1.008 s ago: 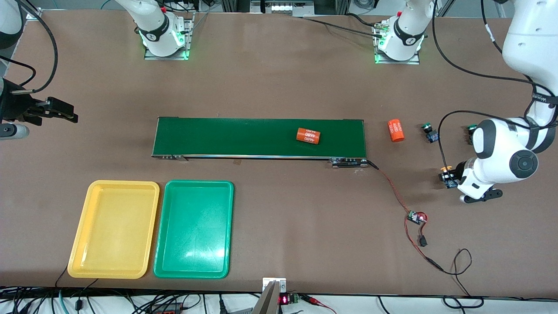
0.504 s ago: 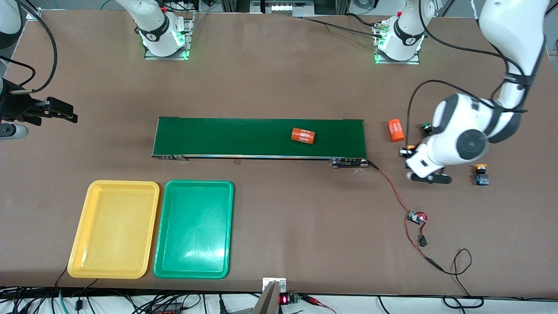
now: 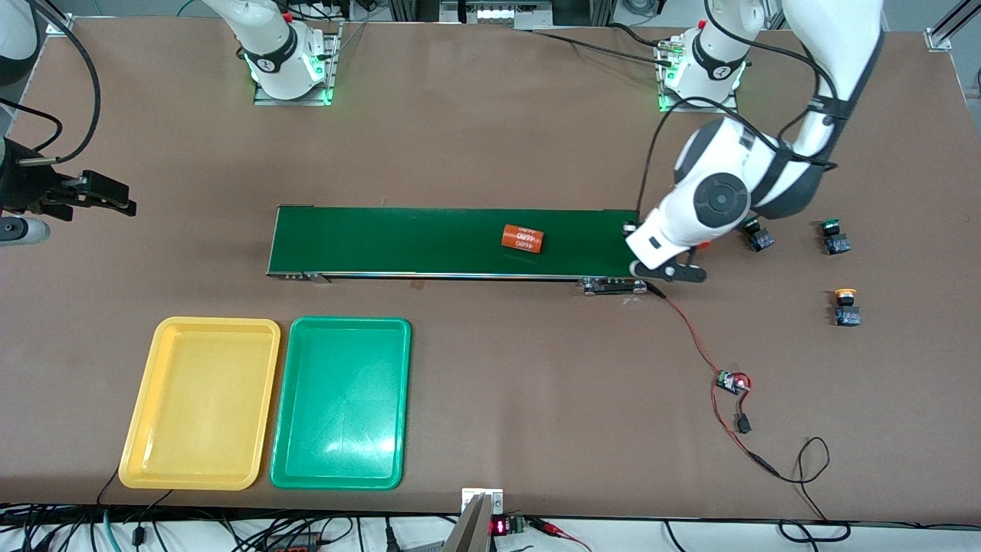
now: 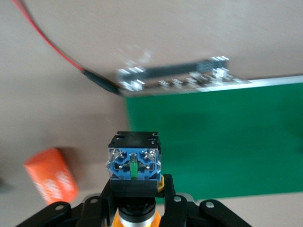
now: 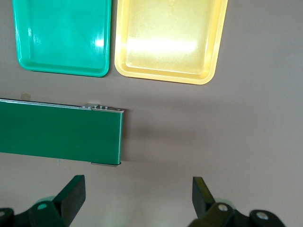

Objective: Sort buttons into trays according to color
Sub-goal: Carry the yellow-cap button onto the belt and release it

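Observation:
My left gripper (image 3: 634, 231) is shut on a yellow-orange-capped button (image 4: 135, 163) and hangs over the conveyor belt's (image 3: 460, 239) end toward the left arm's end of the table. In the left wrist view the left gripper (image 4: 136, 189) clamps the button's dark body, with its blue terminal end pointing away from the gripper. Two green-capped buttons (image 3: 757, 234) (image 3: 834, 238) and one yellow-orange-capped button (image 3: 845, 307) stand on the table past that belt end. The yellow tray (image 3: 199, 402) and green tray (image 3: 341, 402) lie side by side, nearer the front camera than the belt. My right gripper (image 3: 115, 201) waits open near the right arm's end of the table; it (image 5: 137, 198) holds nothing.
An orange cylinder (image 3: 523, 238) with white print lies on the belt. A second one (image 4: 51, 175) lies on the table just off the belt's end, mostly hidden by the left arm in the front view. A small circuit board (image 3: 732, 381) with red wire runs from the belt's corner.
The left arm has carried the yellow-orange button from the left arm's end of the table to over the belt's end. The cylinder on the belt has drifted toward the right arm's end. The right arm is still.

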`<act>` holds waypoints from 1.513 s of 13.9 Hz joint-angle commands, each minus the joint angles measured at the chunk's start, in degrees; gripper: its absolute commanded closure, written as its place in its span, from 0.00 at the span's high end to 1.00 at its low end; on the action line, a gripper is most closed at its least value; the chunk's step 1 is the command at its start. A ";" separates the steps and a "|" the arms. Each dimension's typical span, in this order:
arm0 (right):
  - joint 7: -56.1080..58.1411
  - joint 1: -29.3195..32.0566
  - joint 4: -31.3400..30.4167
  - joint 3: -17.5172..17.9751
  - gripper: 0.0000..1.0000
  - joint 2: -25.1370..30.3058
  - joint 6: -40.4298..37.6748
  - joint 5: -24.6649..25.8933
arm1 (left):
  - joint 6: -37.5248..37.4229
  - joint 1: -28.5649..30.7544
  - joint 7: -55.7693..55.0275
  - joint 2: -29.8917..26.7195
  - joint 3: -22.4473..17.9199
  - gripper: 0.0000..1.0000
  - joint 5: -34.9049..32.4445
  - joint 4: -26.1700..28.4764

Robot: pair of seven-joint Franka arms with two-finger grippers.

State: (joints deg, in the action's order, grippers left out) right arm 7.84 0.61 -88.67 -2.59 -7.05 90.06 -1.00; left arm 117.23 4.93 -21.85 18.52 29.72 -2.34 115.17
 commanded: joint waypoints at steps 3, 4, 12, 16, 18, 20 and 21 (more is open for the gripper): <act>1.12 0.36 0.87 -0.05 1.00 -0.33 -0.15 -0.94 | 2.55 -2.64 -0.65 0.45 -0.45 0.02 3.13 1.55; 1.03 0.27 0.87 0.04 1.00 -0.33 -0.15 -0.94 | 3.35 -2.82 -0.74 1.33 -0.45 0.02 3.22 1.64; 0.33 0.00 0.78 0.13 1.00 -0.33 -0.06 -0.94 | 5.99 -3.96 0.23 4.50 -0.54 0.79 2.78 1.46; 0.33 0.01 0.78 0.13 1.00 -0.42 -0.06 -0.94 | 5.64 -3.87 -0.04 1.27 -0.45 1.00 3.22 0.76; 0.33 0.09 0.78 0.13 1.00 -0.42 -0.06 -1.02 | 5.20 -2.91 -0.21 -1.11 -2.02 1.00 3.13 -0.90; 0.33 0.01 0.78 0.13 1.00 -0.42 -0.06 -0.94 | 4.85 1.29 -0.04 -2.35 -6.67 1.00 2.95 -1.00; 0.33 0.01 0.78 0.13 1.00 -0.42 -0.06 -0.94 | 4.85 4.01 0.14 -1.92 -7.56 1.00 2.95 -1.00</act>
State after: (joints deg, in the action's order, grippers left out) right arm 7.84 0.50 -88.67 -2.52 -7.08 90.07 -1.01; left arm 122.92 4.14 -23.06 17.40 24.36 -0.42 113.77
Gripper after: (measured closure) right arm 0.000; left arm 0.000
